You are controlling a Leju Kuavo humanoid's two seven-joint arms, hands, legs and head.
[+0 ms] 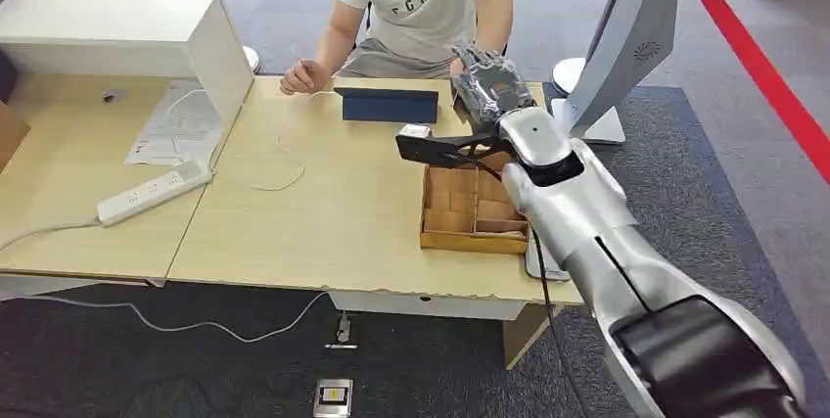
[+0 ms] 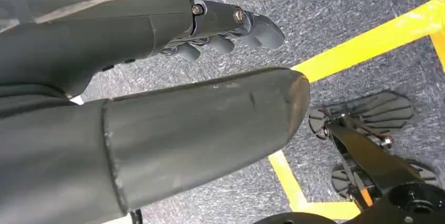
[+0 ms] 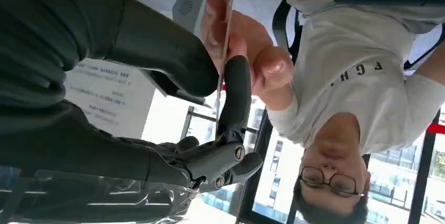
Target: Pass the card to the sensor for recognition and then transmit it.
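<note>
You see the card [image 3: 224, 51] edge-on, its face hidden, with its far end showing past the person's fingers [image 3: 246, 56]. At the head view's top centre, the right hand [image 1: 492, 85] covers that card.

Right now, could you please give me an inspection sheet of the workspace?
Surface: wooden table, mostly bare in the middle.
Job's things: card seen edge-on, pinched by the right hand and also touched by a person's hand; dark sensor stand at the far edge.
Clutter: wooden divided tray, papers, white box.
Hands: right hand raised toward the person, holding the card; left hand hangs over the carpet, holding nothing.
Cables: power strip with its lead; thin white cable on the table; another on the floor.
Surroundings: grey carpet, yellow floor tape, red line.
</note>
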